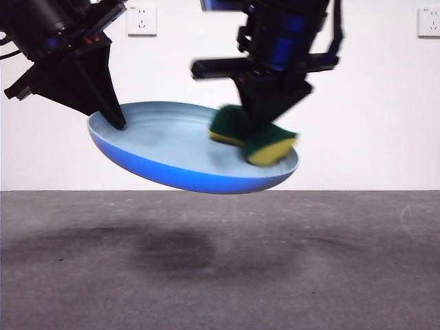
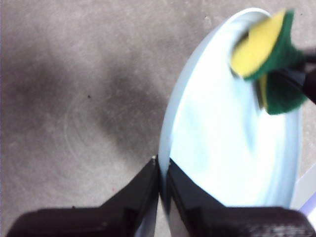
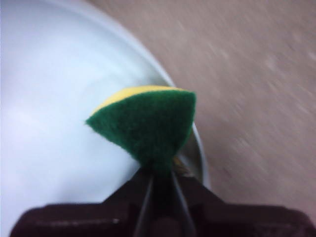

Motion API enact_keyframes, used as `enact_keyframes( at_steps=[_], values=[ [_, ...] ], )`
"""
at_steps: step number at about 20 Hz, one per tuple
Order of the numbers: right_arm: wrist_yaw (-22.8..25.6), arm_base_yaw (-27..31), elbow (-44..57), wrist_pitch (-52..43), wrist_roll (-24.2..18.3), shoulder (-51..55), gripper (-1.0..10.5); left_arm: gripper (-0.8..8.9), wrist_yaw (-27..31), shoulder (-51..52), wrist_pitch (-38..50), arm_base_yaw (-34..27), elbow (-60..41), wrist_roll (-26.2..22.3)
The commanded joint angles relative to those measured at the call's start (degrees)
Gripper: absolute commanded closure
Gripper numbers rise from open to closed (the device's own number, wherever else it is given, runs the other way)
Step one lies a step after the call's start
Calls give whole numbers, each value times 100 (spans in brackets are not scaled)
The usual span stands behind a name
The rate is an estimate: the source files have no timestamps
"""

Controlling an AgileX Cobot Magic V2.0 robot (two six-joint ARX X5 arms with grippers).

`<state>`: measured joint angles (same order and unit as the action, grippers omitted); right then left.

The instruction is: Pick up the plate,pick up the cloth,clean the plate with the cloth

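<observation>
The light-blue plate hangs tilted in the air above the table. My left gripper is shut on its left rim, the rim pinched between the jaws in the left wrist view. The cloth is a yellow sponge with a green top. My right gripper is shut on it from above and presses it folded onto the plate's right side. The right wrist view shows the sponge against the plate near its rim. It also shows in the left wrist view on the plate.
The grey table top lies below, with the plate's shadow on it. A white wall with two sockets stands behind.
</observation>
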<state>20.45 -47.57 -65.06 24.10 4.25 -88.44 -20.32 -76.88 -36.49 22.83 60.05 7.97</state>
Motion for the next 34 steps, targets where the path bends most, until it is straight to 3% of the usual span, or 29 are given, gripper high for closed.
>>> enact_keyframes(
  at_steps=[1,6,8,14,19,31,32,34],
  values=[
    [-960,24,59,-632,96,-92,963,822,-264,11,0,33,2,-203],
    [-2852,-39,59,-1019,136,-92,963,822,-229,11,210,31,2,-201],
    [-3119,-142,59,-780,131,-92,963,822,-144,11,409,17,2,-197],
    [-3097,-199,59,219,127,57,963,822,1611,-127,570,-85,2,-415],
    [-3014,-195,59,295,129,667,963,822,1775,-789,769,-295,2,-507],
    [-1563,-188,59,1292,127,1700,963,800,1770,-1974,1202,-531,2,-564],
    [-1495,-186,59,1355,129,1775,963,694,1773,-2004,1266,-531,2,-564],
    [-1309,-144,59,1445,133,1847,963,324,1773,-2000,1429,-529,2,-538]
  ],
)
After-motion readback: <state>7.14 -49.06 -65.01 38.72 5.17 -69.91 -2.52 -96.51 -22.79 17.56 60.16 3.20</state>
